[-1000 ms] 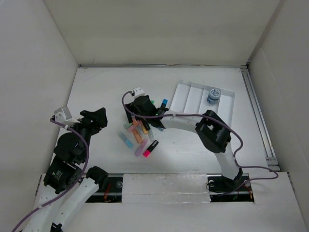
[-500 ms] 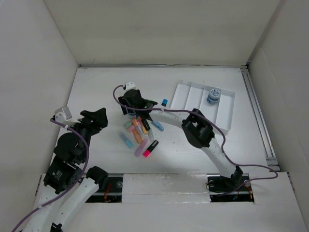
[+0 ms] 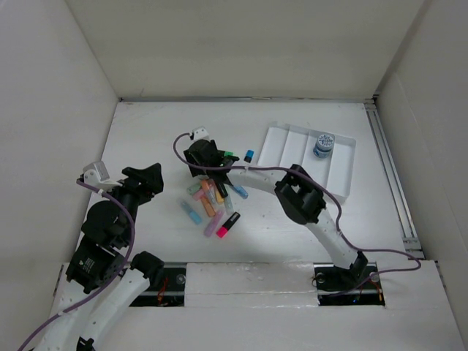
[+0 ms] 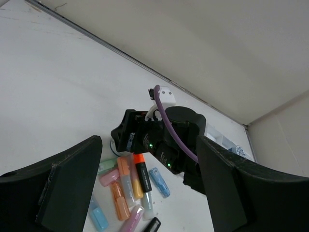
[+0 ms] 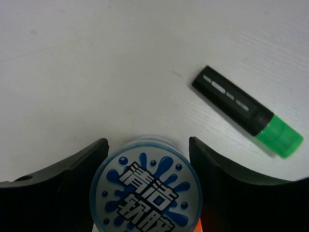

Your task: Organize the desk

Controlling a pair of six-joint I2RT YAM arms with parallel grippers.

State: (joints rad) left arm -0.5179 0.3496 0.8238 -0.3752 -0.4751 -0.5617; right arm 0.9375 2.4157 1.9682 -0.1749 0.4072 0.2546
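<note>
My right claw (image 5: 148,141) pinches the blue-labelled tub (image 5: 147,188), left claw (image 4: 149,145) spread idle; next, I think, lift it straight and carry to the tray (image 3: 281,150).

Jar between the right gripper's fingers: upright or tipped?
Upright: the right wrist view looks straight down on the jar, round printed lid flat-on, desk behind.

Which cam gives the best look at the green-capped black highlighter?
Right wrist: the highlighter lies whole and unobstructed on the desk, with its label and cap sharp. Top external shows only a tiny dark sliver with a green tip. Left wrist: I can't make it out.
</note>
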